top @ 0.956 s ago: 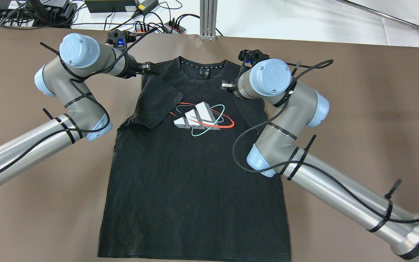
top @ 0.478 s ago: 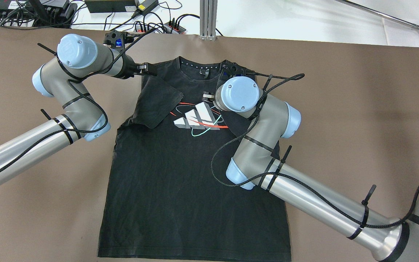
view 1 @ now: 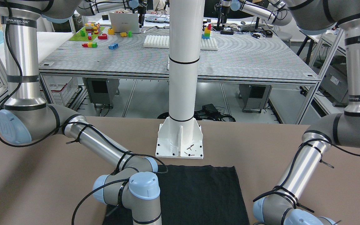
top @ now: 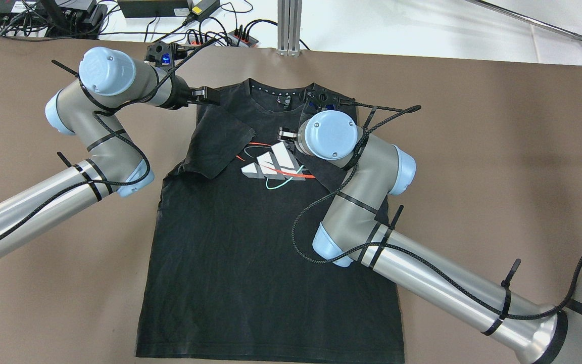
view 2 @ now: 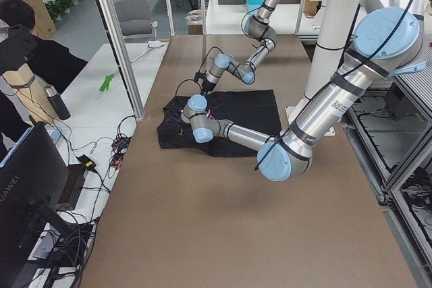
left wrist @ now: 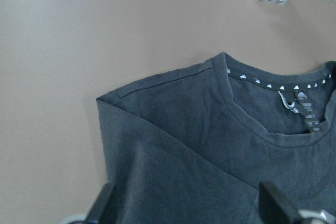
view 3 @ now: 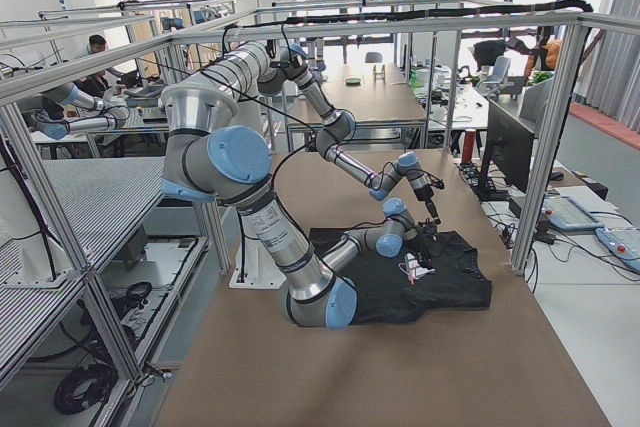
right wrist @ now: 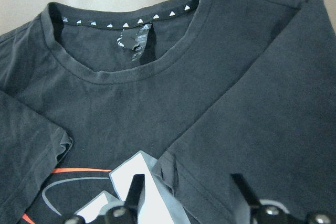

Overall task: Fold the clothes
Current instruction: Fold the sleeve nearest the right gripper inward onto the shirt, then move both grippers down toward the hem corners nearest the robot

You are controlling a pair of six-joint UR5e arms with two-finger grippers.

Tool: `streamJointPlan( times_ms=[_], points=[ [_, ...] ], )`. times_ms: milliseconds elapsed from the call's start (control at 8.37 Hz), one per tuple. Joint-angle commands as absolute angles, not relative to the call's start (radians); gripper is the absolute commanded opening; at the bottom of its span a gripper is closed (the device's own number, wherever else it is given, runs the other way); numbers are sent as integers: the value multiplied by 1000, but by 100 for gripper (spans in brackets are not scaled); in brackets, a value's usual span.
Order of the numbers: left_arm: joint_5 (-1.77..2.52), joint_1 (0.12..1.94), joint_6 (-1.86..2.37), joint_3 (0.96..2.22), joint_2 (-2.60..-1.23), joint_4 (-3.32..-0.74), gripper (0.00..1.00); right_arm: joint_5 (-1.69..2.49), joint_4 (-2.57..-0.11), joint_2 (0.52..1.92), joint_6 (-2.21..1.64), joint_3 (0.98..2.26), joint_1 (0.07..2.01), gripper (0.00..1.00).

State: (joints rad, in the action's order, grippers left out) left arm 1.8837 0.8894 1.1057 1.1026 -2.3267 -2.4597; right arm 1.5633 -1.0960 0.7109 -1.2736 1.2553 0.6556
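Note:
The clothes are one black T-shirt lying flat on the brown table, collar at the far side and a white three-stripe logo on the chest. Its left sleeve is folded in over the chest. The right sleeve also lies folded inward, covering the logo's right edge. My left gripper hovers open over the left shoulder, its fingers wide apart with nothing between them. My right gripper is open just above the folded right sleeve's edge and the logo.
Cables and power strips and an aluminium post line the table's far edge. The white robot pedestal stands behind the shirt's hem. Bare brown table lies on both sides of the shirt.
My right arm swung leftward over the chest, and the right sleeve now lies over the logo's right edge. The left arm has barely moved.

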Motion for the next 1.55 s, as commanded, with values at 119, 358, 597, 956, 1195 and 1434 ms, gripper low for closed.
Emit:
streamJointPlan(
  times_ms=[119,358,597,956,1195,1434],
  points=[
    [1875,850,1222,1318,-2190,-2459,95,1565,-1088,875,-1339,1485,643,93],
    [1850,789,1332,1547,-2017,-2459,95,1562,-1091,1018,-1435,1683,556,94],
    [1766,698,1435,1780,-1810,-2459,95,1533,-1091,1162,-1566,1840,490,93],
    [1692,544,1583,1961,-1648,-2459,95,1430,-1089,1294,-1710,1960,382,94],
    [1555,381,1659,2031,-1577,-2459,95,1417,-1083,1418,-1794,2055,318,93],
    [1422,231,1729,2048,-1525,-2459,95,1379,-1069,1529,-1925,2135,238,93]
  ],
)
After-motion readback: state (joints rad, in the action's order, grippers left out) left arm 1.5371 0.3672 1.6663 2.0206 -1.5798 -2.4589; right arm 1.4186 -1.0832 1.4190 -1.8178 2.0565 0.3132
